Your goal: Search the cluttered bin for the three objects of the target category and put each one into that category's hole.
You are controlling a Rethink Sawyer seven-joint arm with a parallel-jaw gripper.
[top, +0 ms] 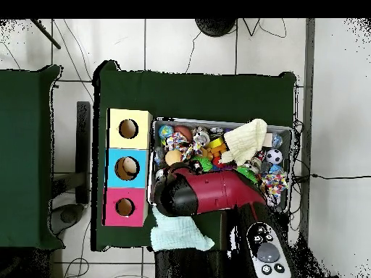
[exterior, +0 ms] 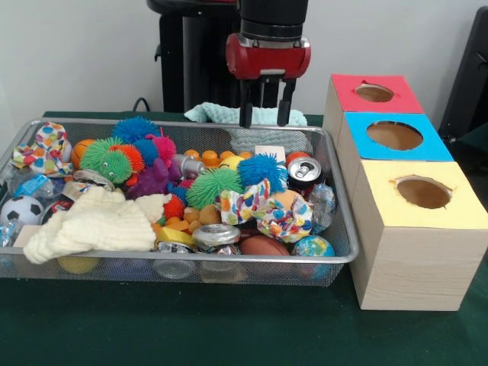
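The bin [exterior: 343, 200] is a wide silver mesh tray on the green table, full of mixed things: fuzzy spiky balls [exterior: 211, 185], drink cans [exterior: 304, 171], a cream knitted cloth [exterior: 95, 221], patterned cloths [exterior: 263, 210], small orange balls [exterior: 210, 159] and a soccer ball [exterior: 20, 209]. My gripper [exterior: 264, 116] hangs open and empty above the bin's far rim, touching nothing. In the overhead view the red arm [top: 217, 192] reaches over the bin [top: 217, 121] and hides the gripper.
Three wooden boxes stand in a row beside the bin, each with a round hole: red top [exterior: 374, 93], blue top [exterior: 396, 136], yellow top [exterior: 423, 193]. A pale teal cloth [exterior: 217, 113] lies on the table behind the bin, near the pedestal.
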